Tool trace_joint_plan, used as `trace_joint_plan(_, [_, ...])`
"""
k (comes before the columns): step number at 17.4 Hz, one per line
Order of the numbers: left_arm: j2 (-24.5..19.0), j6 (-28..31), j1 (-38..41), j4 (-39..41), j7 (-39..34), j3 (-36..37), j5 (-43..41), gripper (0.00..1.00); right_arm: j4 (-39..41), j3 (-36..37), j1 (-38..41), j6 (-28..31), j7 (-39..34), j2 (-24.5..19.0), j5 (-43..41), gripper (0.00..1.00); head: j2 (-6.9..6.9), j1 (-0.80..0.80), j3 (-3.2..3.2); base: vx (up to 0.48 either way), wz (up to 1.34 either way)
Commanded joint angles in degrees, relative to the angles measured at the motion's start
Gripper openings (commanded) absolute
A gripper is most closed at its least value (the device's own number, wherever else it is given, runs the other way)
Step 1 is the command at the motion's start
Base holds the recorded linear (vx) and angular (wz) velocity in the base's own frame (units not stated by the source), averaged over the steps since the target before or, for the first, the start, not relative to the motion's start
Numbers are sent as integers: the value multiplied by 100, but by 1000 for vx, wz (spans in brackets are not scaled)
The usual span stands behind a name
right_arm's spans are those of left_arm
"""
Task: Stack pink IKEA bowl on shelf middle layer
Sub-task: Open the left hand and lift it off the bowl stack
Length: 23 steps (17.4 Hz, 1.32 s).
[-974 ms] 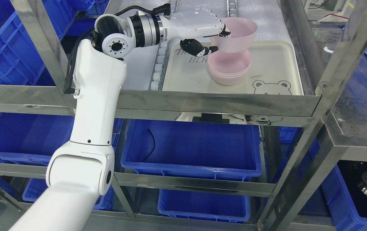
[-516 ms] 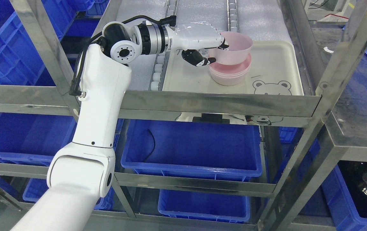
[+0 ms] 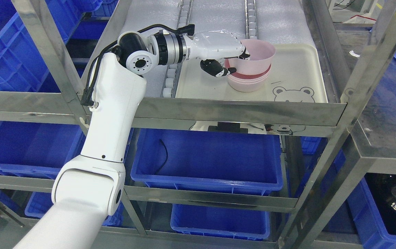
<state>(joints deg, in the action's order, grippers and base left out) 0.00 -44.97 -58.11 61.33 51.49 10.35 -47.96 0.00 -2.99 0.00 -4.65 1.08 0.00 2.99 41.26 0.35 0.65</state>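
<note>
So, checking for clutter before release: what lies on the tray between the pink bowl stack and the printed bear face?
Nothing: in the head view, bare cream tray separates the pink bowl stack from the bear face.

— Where is the left arm?

— The white left arm [image 3: 104, 138] rises from the lower left, bends at a round grey-faced elbow joint [image 3: 139, 62], then runs level to the right through a silver-and-black banded wrist [image 3: 168, 52].

— And the hand?

— The white left hand [image 3: 234, 60] is palm down, its black-tipped fingers [image 3: 244, 53] hooked over a rim and its black thumb [image 3: 218, 68] pressed in from below — closed in a pinch on the pink plastic bowl [image 3: 255, 57].

— The right arm?

— It doesn't show.
</note>
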Motion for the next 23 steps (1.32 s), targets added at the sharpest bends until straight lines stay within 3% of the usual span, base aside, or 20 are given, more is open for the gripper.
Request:
trace_joint_plan(1, [-100, -3, 37, -69, 2, 169, -20, 59, 100, 0, 27, -1, -3, 100, 0, 100, 0, 0, 0, -4, 23])
trace_joint_plan(7, [-100, -3, 19, 422, -7, -226, 190, 86, 100, 0, 27, -1, -3, 100, 0, 100, 0, 0, 0, -1, 13])
trace_joint_plan(13, [-100, -3, -86, 669, 2, -657, 1691, 88, 100, 0, 18, -1, -3, 100, 0, 100, -1, 0, 0, 0, 0])
trace_joint_plan(16, [-100, -3, -60, 1194, -234, -447, 2824, 92, 100, 0, 27, -1, -3, 100, 0, 100, -1, 0, 0, -1, -4])
trace_joint_plan(18, [-100, 1546, 97, 2228, -883, -70, 3151, 93, 100, 0, 27, -1, -3, 100, 0, 100, -1, 0, 0, -8, -8])
trace_joint_plan(19, [-100, 1962, 272, 2556, -1095, 193, 3292, 95, 100, 0, 27, -1, -3, 100, 0, 100, -1, 0, 0, -13, -5])
trace_joint_plan(23, [-100, 2037, 1475, 3130, -1255, 1274, 3364, 98, 100, 0, 27, -1, -3, 100, 0, 100, -1, 0, 0, -17, -18])
